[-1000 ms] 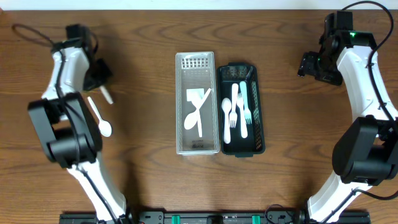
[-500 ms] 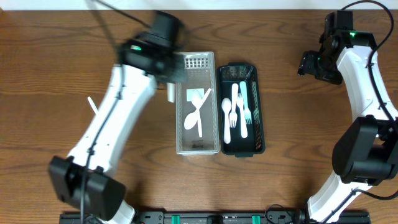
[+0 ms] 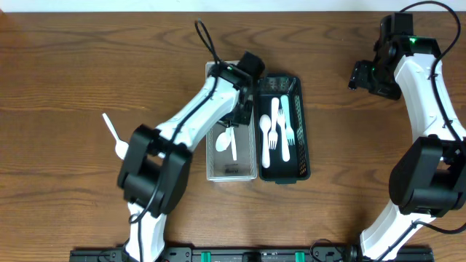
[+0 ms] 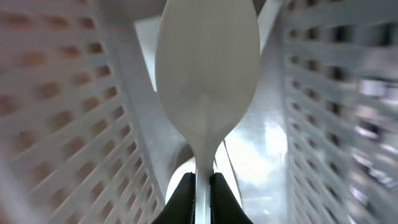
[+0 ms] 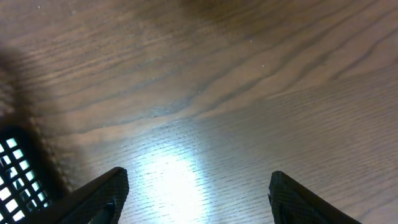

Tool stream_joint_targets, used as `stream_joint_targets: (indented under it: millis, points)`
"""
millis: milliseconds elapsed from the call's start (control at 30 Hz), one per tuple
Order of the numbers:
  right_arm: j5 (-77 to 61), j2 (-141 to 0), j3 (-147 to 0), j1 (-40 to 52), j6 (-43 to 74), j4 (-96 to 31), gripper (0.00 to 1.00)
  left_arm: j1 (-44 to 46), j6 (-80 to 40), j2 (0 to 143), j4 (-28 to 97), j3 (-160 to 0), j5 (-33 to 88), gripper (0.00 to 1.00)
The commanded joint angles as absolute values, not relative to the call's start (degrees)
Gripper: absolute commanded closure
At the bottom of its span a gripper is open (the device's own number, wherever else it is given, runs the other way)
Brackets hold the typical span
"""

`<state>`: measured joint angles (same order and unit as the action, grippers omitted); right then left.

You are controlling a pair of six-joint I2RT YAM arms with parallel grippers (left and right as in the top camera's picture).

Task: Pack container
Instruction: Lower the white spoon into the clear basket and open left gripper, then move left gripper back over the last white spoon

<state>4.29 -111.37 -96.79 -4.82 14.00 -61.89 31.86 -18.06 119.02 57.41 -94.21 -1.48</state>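
Left gripper [image 4: 200, 194] is clamped on a white spoon [image 4: 208, 81] inside the white bin [image 3: 211, 98]; right gripper [image 5: 198, 196], fingers apart, hangs well right of the bin.

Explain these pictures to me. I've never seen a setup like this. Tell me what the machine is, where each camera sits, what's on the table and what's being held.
The machine is two robot arms at a wooden table, each ending in a two-finger gripper. The wide picture looks straight down from above, and the other two come from a camera on each wrist. The left gripper is shut on a white spoon, gripping its handle inside the white basket. Right beside that basket, a black tray holds white cutlery. A loose spoon lies on the table by itself. The right gripper is open and empty above bare wood.
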Motion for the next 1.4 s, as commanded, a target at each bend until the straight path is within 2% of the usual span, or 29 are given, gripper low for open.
stream_joint_targets:
  millis: [0,33,167,367,533,700,733,933,1133,1367]
  points:
    - [4.1,-112.0,-96.6,-5.6,14.0,-62.2,0.24,31.9,-18.4,119.6,57.3,-94.1,-0.9,0.87]
    - [4.1,-112.0,-96.6,-5.6,14.0,-62.2,0.24,31.9,-17.7,119.6,57.1,-94.1,-0.9,0.71]
    - [4.1,-112.0,-96.6,-5.6,14.0,-62.2,0.24,31.8,-14.4,118.6,56.0,-94.8,-1.2,0.58]
    - [4.1,-112.0,-96.6,-5.6,12.9,-62.2,0.24,31.0,-10.7,113.9,59.9,-101.1,-3.7,0.52]
    - [4.1,-112.0,-96.6,-5.6,12.7,-62.0,0.25,25.7,-10.8,104.3,63.0,-104.4,-10.0,0.39]
    - [4.1,-112.0,-96.6,-5.6,11.9,-62.0,0.23,12.8,-13.2,94.9,66.8,-104.4,-9.9,0.37]
    - [4.1,-112.0,-96.6,-5.6,11.9,-61.9,0.23,9.5,-14.0,93.8,68.2,-104.4,-9.9,0.34]
    - [4.1,-112.0,-96.6,-5.6,11.9,-61.9,0.23,-6.6,-15.2,92.8,73.2,-101.8,-9.5,0.31]
    - [4.1,-112.0,-96.6,-5.6,11.9,-61.7,0.23,-16.3,-15.3,92.8,63.5,-87.5,-2.8,0.32]
    - [4.1,-112.0,-96.6,-5.6,11.9,-61.3,0.23,-18.2,-13.7,93.6,48.5,-69.6,-1.1,0.32]
